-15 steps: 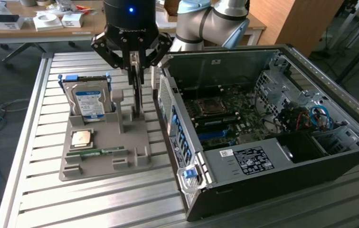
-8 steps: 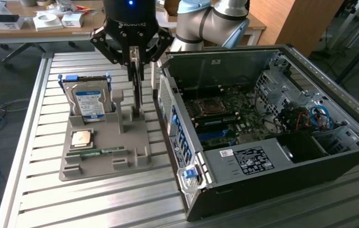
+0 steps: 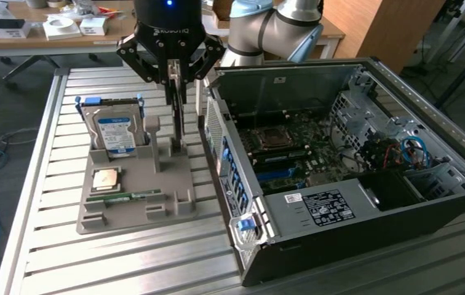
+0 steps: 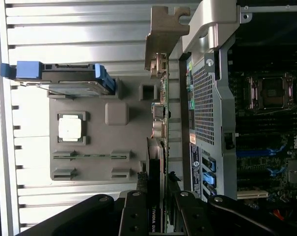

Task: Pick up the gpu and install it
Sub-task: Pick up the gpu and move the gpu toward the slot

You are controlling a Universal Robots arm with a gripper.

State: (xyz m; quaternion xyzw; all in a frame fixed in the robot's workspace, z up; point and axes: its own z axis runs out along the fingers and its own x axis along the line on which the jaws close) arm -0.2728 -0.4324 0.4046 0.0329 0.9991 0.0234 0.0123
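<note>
Over the 12 o'clock end of the grey fixture [image 3: 146,175] in the exterior view, the gripper [image 3: 175,77] has its jaws clamped on the gpu [image 3: 180,114], pinching across its two flat faces. The card hangs on edge, long side level, straight under the wrist. That's the thin axis, so a partial close is enough to hold it. It also leaves the card's lower edge free, presumably the edge that seats.

The wrist view shows the same grip. The card sits edge-on between the fingers [image 4: 138,211], with the pale bracket [image 4: 164,34] at the end away from the jaws. I can't tell whether the lower edge is clear of the fixture's uprights or touching them.

Other parts on the fixture, exterior view:
- hard drive [image 3: 114,129] at 11 o'clock, upright in its cradle
- CPU [image 3: 105,179] at 9 o'clock, flat in its pocket
- memory stick [image 3: 126,196] at 7 o'clock, on edge in its groove

Each part has its own nest, so the grip points are repeatable.

The PC case [image 3: 364,246] is at 3 o'clock from the fixture on the slatted table [image 3: 52,246]. It lies on its side with the panel off and the motherboard [image 3: 298,153] facing up, so the slots can be reached from above. The gpu is just beside the case's perforated rear wall, outside it and not over the board. My read: gripped, not installed.
</note>
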